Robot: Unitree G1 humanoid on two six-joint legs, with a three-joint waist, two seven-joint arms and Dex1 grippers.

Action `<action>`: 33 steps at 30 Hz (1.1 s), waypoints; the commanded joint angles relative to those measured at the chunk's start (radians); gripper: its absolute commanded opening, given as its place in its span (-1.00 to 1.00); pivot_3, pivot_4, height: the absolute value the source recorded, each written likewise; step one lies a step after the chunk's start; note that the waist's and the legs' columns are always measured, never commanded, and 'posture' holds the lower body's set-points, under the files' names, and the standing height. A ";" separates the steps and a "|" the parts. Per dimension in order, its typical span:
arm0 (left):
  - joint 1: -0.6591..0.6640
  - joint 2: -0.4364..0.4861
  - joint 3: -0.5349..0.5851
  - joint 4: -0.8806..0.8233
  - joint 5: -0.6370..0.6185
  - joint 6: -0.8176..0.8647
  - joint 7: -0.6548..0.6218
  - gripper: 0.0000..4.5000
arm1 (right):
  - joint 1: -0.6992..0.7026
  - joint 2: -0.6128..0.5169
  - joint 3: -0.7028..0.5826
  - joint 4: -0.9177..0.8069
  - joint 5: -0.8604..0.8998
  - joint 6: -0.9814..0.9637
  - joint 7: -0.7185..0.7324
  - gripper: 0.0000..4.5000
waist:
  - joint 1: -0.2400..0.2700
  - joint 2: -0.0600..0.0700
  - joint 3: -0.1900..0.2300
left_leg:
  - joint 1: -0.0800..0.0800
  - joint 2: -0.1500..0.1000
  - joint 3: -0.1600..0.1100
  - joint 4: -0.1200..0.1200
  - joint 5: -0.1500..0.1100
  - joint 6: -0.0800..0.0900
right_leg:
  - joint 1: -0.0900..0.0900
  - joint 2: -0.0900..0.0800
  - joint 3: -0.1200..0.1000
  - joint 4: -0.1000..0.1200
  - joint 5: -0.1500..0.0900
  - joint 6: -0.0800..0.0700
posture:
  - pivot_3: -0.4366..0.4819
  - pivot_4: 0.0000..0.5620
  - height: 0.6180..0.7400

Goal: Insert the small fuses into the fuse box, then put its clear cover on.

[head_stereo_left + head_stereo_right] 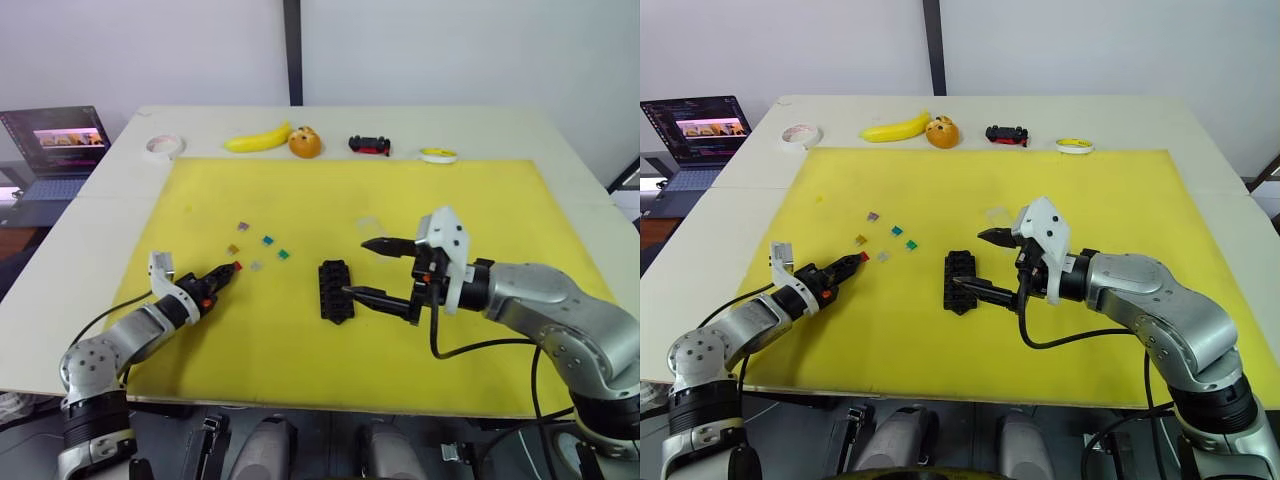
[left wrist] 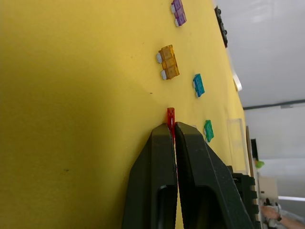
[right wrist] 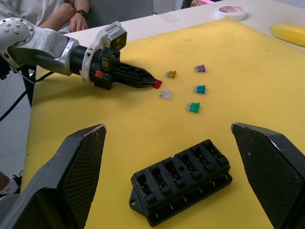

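My left gripper [image 1: 230, 270] is shut on a red fuse [image 2: 170, 116], held just over the yellow mat [image 1: 300, 370] at its left side. Purple [image 1: 243, 227], brown [image 1: 233, 249], teal [image 1: 268, 240], green [image 1: 283, 254] and grey [image 1: 256, 265] fuses lie loose on the mat just beyond it. The black fuse box [image 1: 335, 290] lies mid-mat, slots up. My right gripper [image 1: 356, 267] stands wide open well above the table, its finger tips in the air. The clear cover [image 1: 370, 224] lies flat behind the right gripper.
Along the table's far edge lie a tape roll [image 1: 164, 146], a banana [image 1: 258, 139], an orange [image 1: 305, 143], a black-and-red toy car [image 1: 369, 146] and a yellow tape roll [image 1: 437, 155]. A laptop [image 1: 60, 140] stands at far left. A person's hand [image 3: 76, 21] rests beyond the table.
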 commanded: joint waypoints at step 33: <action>-0.222 0.047 -0.079 -0.207 -0.609 0.044 0.130 -0.99 | -0.212 0.344 -0.152 0.183 0.780 0.166 -0.685 1.00 | -0.048 -0.010 0.006 | -0.017 0.004 0.000 0.001 0.005 -0.009 | -0.018 0.002 0.000 0.002 0.002 -0.002 | -0.05 -0.47 1.00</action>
